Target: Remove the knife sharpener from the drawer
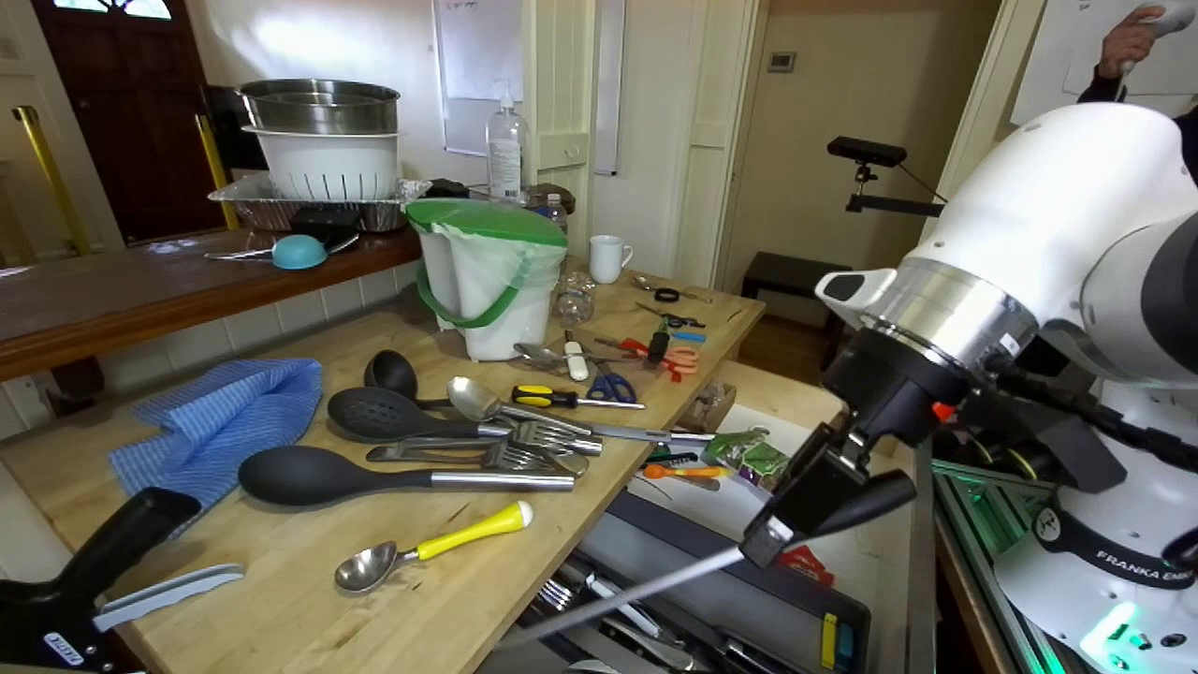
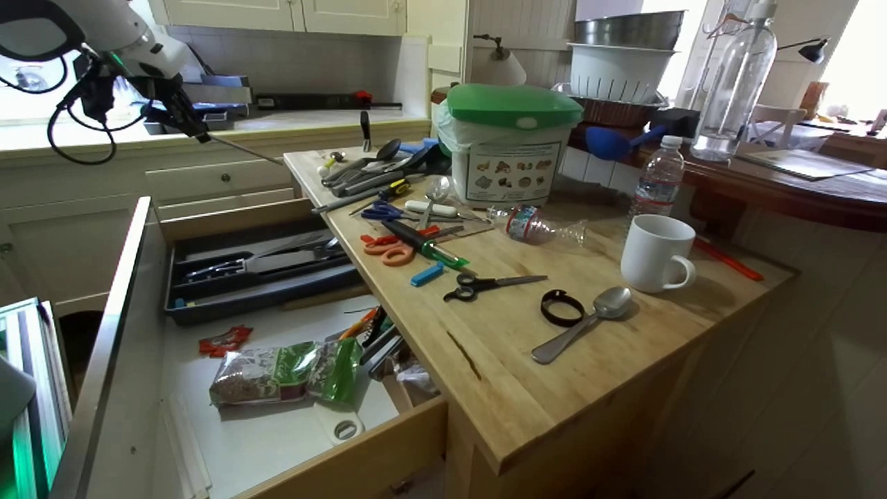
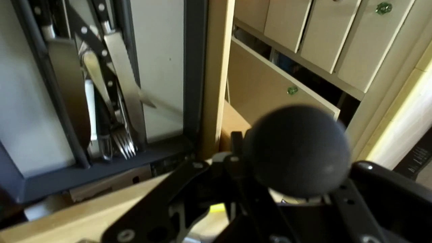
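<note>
In an exterior view, the gripper (image 2: 203, 136), at far left, clasps the knife sharpener (image 2: 244, 148), its rod slanting down rightward. The open drawer (image 2: 346, 459) holds a dark tray (image 2: 242, 309), with a plastic bag (image 2: 260, 374) nearer. On the bench (image 2: 530, 398), right, stands a white mug (image 2: 648, 253).

Dk brn door (image 1: 136, 122), wht upper cabs (image 2: 277, 14)

Your exterior views look along the desk (image 2: 513, 346) from opposite ends, sharing the drawer (image 2: 249, 436); your wrist view looks down, close, over its tray (image 3: 158, 50).

white arm (image 1: 1048, 206), silver collar (image 1: 973, 301), black end effector (image 1: 769, 541)
</note>
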